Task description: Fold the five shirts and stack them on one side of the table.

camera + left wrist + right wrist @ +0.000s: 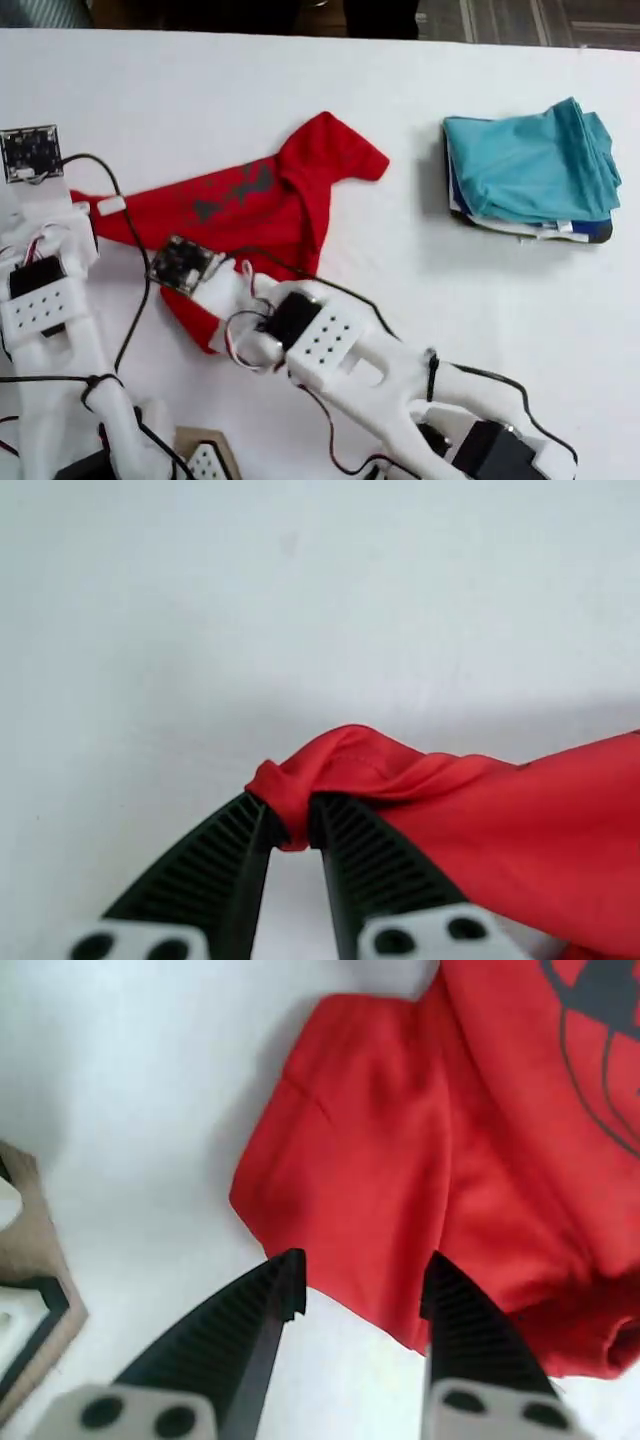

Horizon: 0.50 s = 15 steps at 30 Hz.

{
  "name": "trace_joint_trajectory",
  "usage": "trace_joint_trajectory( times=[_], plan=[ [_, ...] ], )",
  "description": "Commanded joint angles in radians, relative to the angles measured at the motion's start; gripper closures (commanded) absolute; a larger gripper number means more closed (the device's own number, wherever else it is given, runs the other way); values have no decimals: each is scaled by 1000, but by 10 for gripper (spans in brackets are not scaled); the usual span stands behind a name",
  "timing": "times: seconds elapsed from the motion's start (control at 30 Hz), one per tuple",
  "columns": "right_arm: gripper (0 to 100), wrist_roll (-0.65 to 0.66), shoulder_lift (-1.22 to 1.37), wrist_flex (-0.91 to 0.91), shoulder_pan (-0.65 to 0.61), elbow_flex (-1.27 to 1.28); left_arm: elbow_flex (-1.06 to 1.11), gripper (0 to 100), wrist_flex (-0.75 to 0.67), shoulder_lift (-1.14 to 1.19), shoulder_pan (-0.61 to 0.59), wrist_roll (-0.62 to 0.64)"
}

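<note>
A red shirt [255, 200] with a dark print lies crumpled left of centre on the white table [480, 330]. My left gripper [290, 820] is shut on a bunched corner of that shirt [480, 820], at its left end [100, 205]. My right gripper [362, 1275] is open, hovering just over the near edge of the red shirt [400, 1150], with cloth showing between its fingers. In the high view the right gripper [215, 305] is over the shirt's lower part. A pile of folded shirts [530, 170], teal one on top, rests at the table's right side.
A brown cardboard piece [205, 450] sits at the near edge between the arm bases, also seen as the brown piece [30, 1250]. Black cables [135, 260] trail over the shirt's left part. The table's far edge [300, 35] runs along the top.
</note>
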Motion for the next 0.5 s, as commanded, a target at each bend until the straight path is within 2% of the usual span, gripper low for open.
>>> trace_joint_trajectory(
  times=[0.0, 0.07, 0.23, 0.47],
  plan=[
    [805, -94, -24, -54, -5, -5, -13, 974, 35, -20, -12, 3],
    [805, -149, -8, -70, 1, -5, -13, 974, 55, -20, -26, 48],
    [805, -227, 24, -85, -1, -8, -21, 973, 61, -18, -91, 279],
    [805, -247, 96, -140, -71, -6, -91, 973, 112, -17, -89, 287]
  ],
)
